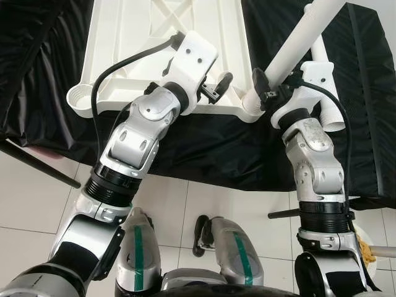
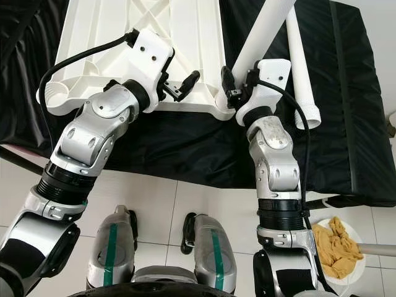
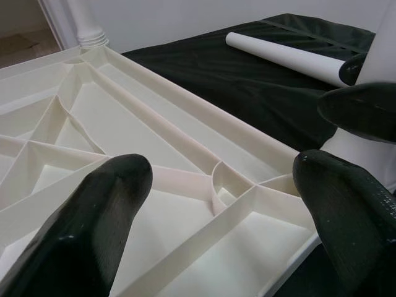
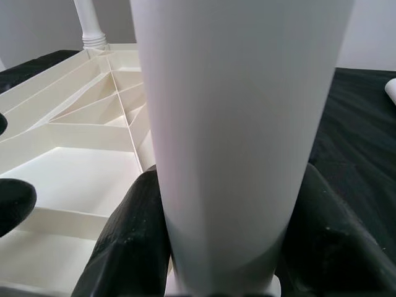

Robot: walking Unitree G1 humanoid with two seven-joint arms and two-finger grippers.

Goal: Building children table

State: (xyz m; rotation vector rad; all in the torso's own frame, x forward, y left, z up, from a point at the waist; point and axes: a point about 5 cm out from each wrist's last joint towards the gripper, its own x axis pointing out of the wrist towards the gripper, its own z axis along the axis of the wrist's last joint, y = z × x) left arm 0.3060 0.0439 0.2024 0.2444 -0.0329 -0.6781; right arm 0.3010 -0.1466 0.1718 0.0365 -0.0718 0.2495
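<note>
- White plastic is what I am working with: the tabletop [image 1: 154,37] lies upside down on a black cloth [image 1: 204,148], ribbed underside up, so its corner sockets face me and legs can go in from above.
- My right gripper [image 1: 267,86] is clamped around a white leg [image 1: 303,34], one finger on each side of the tube, low down near its foot. I hold it there, I judge, to steer that end closely.
- That leg stands tilted, its lower end at the near right corner socket [image 1: 252,106]; whether it is fully seated I cannot tell.
- My left gripper [image 1: 216,86] hangs over the near edge of the tabletop with its fingers [image 3: 105,204] spread and nothing between them. It looks placed to steady the slab while the leg is pressed home.
- Another leg [image 3: 86,21] already stands upright in the far corner, and an empty round socket [image 1: 79,99] waits at the near left corner.
- A spare leg [image 2: 303,74] lies on the cloth just beside my right arm, within reach for a later corner.
- Down on the tiled floor by my right side sits a basin [image 2: 346,272] with a yellowish cloth.
</note>
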